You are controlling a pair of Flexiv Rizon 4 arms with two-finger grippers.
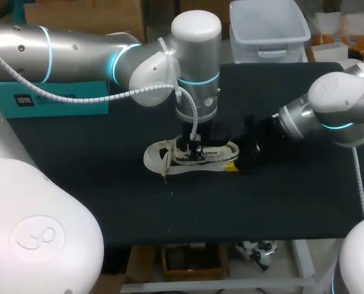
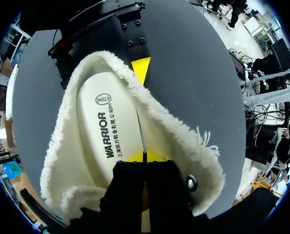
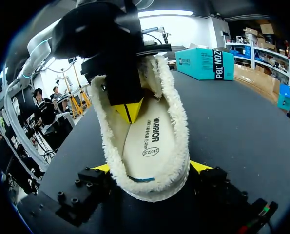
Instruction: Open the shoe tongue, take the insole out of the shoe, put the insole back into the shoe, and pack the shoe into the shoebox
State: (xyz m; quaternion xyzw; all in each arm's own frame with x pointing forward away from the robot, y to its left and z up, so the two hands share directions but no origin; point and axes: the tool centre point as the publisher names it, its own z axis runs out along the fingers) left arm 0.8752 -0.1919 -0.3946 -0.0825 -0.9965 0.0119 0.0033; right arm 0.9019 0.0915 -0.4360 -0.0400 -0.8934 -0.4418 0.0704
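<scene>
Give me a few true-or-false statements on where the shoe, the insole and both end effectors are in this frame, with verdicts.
1. The shoe is already packed in the shoebox. False: it lies on its sole on the dark table.
2. The insole lies inside the shoe. True.
3. The left end effector is inside the shoe's opening, its yellow tips together. True.
4. The right end effector hangs well away from the shoe. False: its fingers are on either side of the heel.
5. The shoe has a fleecy, cream-coloured lining. True.
</scene>
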